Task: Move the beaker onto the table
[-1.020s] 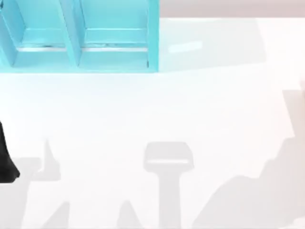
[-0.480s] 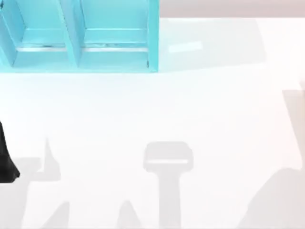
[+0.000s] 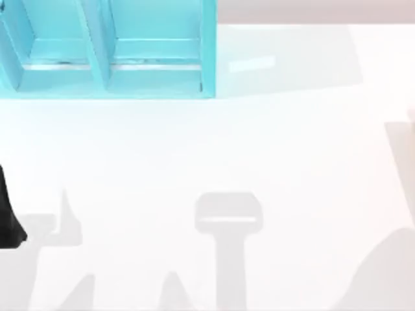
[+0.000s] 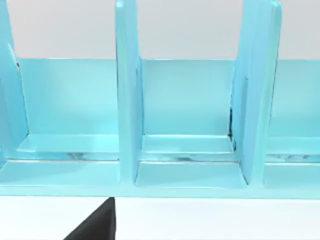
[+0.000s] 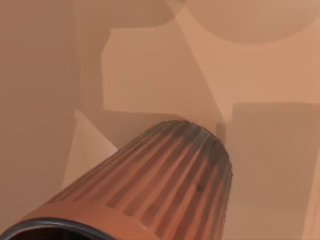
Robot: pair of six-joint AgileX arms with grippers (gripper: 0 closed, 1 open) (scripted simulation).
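The beaker point(image 5: 165, 180), a copper-toned cup with a ribbed wall and a dark rim, hangs tilted close in front of my right wrist camera. It is off the flat, shadowed surface beneath it, carried by my right gripper. The white table point(image 3: 194, 149) spreads across the top view with no beaker on it. My left arm point(image 3: 8, 220) is parked at the table's left edge. A dark part of the left gripper point(image 4: 97, 225) shows in the left wrist view, facing the shelf.
A turquoise shelf unit point(image 3: 155, 65) with upright dividers stands at the back left of the table. Its compartments point(image 4: 190, 175) look bare in the left wrist view. Grey shadows lie along the table's front and right side.
The large shadow at the table's front right has shrunk and slid toward the right corner. The left arm and the shelf have not moved.
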